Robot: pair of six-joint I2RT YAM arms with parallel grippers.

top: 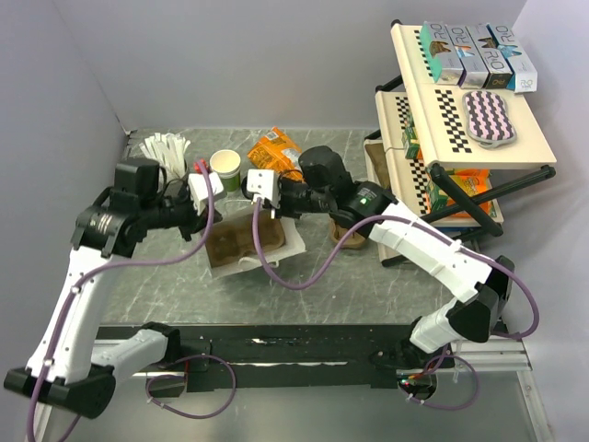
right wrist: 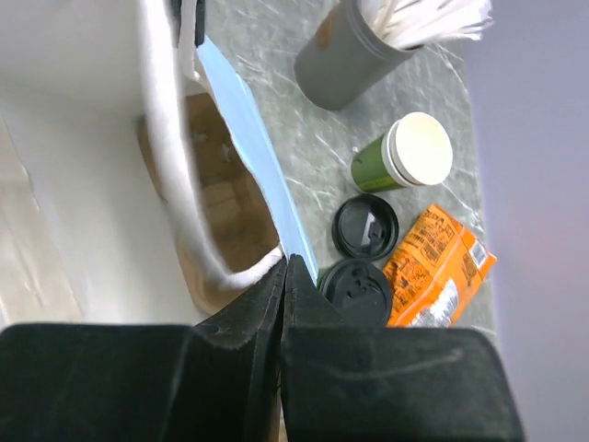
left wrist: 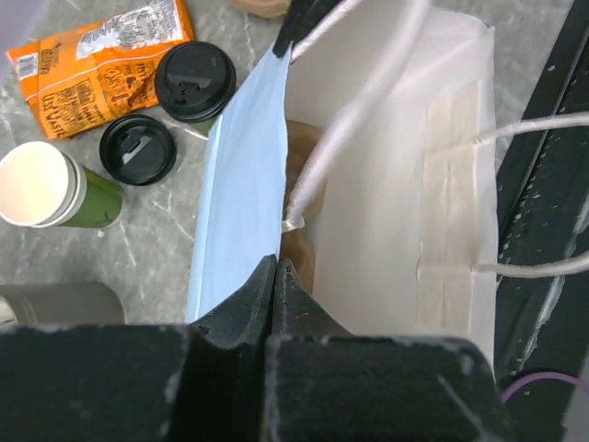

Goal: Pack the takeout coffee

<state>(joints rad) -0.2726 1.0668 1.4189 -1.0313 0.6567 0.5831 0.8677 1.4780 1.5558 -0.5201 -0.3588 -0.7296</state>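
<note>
The takeout coffee (left wrist: 195, 81), a green-banded cup under a black lid, stands on the table just outside the white paper bag (left wrist: 386, 184); it also shows in the right wrist view (right wrist: 354, 287). In the top view the right arm hides it. The bag (top: 276, 241) stands open mid-table with a brown cardboard carrier (top: 230, 244) inside. My left gripper (left wrist: 276, 267) is shut on the bag's far-side rim near its left end (top: 198, 195). My right gripper (right wrist: 285, 262) is shut on that same rim further right (top: 262, 189).
A second black lid (left wrist: 138, 149) lies by the lidless white-and-green cup (left wrist: 51, 189). A grey cup of white sticks (right wrist: 359, 55) and an orange snack packet (left wrist: 101, 51) sit behind. A checkered shelf rack (top: 460, 120) with boxes fills the right side.
</note>
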